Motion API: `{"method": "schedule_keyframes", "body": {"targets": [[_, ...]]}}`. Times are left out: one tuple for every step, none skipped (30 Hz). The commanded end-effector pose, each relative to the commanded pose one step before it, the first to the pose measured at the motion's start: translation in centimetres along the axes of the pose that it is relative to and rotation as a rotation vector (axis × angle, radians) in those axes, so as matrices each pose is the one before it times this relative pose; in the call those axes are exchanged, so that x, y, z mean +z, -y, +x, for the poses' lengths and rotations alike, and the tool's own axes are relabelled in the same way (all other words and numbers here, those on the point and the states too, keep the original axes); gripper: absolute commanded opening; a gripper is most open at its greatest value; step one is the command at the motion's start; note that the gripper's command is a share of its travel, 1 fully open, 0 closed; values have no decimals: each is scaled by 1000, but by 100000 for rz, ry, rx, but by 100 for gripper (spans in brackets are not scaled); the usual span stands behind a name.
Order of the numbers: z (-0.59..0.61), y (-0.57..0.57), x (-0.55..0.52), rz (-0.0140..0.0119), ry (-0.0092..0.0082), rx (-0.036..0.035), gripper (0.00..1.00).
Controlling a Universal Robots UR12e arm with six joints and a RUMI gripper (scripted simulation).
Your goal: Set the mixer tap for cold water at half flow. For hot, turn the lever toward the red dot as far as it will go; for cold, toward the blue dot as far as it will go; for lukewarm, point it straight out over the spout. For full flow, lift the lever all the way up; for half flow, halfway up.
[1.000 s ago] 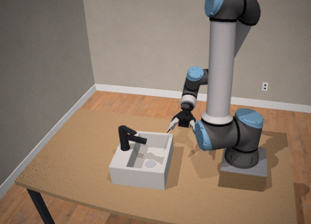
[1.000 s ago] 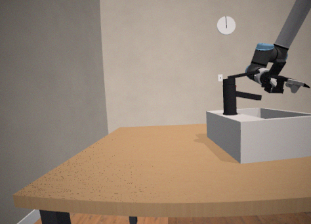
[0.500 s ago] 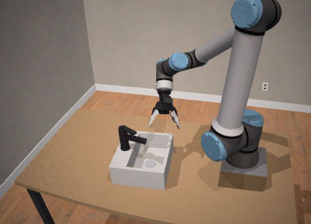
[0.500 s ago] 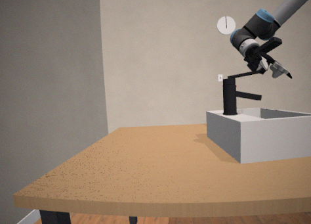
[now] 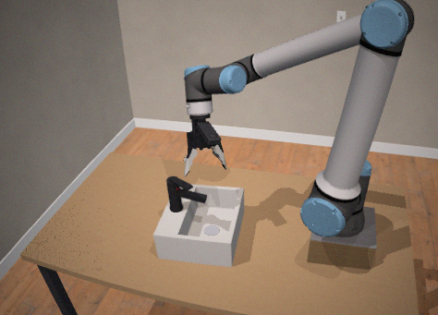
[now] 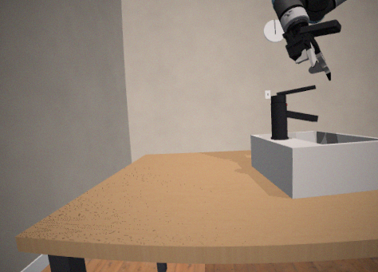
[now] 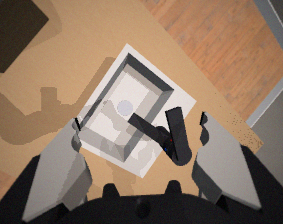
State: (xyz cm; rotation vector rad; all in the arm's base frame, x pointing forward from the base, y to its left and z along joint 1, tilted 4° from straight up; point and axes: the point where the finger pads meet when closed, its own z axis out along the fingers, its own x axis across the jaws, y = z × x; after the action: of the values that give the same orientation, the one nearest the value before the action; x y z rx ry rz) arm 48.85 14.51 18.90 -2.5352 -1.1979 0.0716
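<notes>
A black mixer tap [image 5: 176,195] stands on the left rim of a white sink [image 5: 200,226]. Its spout [image 5: 196,197] reaches out over the basin. In the side view the lever [image 6: 297,90] sits on top of the tap body [image 6: 279,117], tilted slightly up, with a red dot below it. In the wrist view the lever [image 7: 176,131] points off to one side of the spout [image 7: 144,125]. My gripper [image 5: 206,168] [image 6: 323,69] is open and empty. It hangs above the tap and a little behind it, fingers pointing down, clear of the lever.
The sink has a round drain [image 7: 125,107] in its floor. The arm's base [image 5: 342,217] stands on the table to the right of the sink. The table's edge and a wall lie to the left.
</notes>
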Motion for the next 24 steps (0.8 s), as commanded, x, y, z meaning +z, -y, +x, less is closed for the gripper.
{"method": "schedule_keyframes", "body": {"targets": [[1564,-431,-626,-7276,5582,-5081,100],[505,-115,-272,-2103,1177,-1551,100],[496,-115,-276,-2024,1074,-1462,100],[411,-152,-221,-1928,1239,-1518,100],[398,-151,-222,-1843,1149,-1428,100],[385,-148,-222,-1755,1053,-1333,100],[371,-143,-220,-1663,961,-1239,100],[355,-138,-216,-1568,875,-1147,100],[337,-132,-210,-1470,793,-1057,100],[285,-144,-172,-1377,838,-1061,100],[254,-143,-152,-1279,807,-1007,100],[236,-134,-145,-1179,728,-914,100],[218,-124,-137,-1078,652,-825,100],[199,-114,-128,-977,581,-739,100],[180,-104,-118,-878,513,-657,100],[0,0,0,0,0,0,100],[0,0,0,0,0,0,100],[162,-93,-107,-781,450,-579,100],[143,-82,-96,-687,390,-505,100],[124,-72,-84,-596,335,-434,100],[107,-62,-73,-509,283,-368,100],[90,-52,-62,-426,235,-307,100],[74,-43,-51,-349,191,-250,100],[59,-34,-41,-278,152,-199,100]]}}
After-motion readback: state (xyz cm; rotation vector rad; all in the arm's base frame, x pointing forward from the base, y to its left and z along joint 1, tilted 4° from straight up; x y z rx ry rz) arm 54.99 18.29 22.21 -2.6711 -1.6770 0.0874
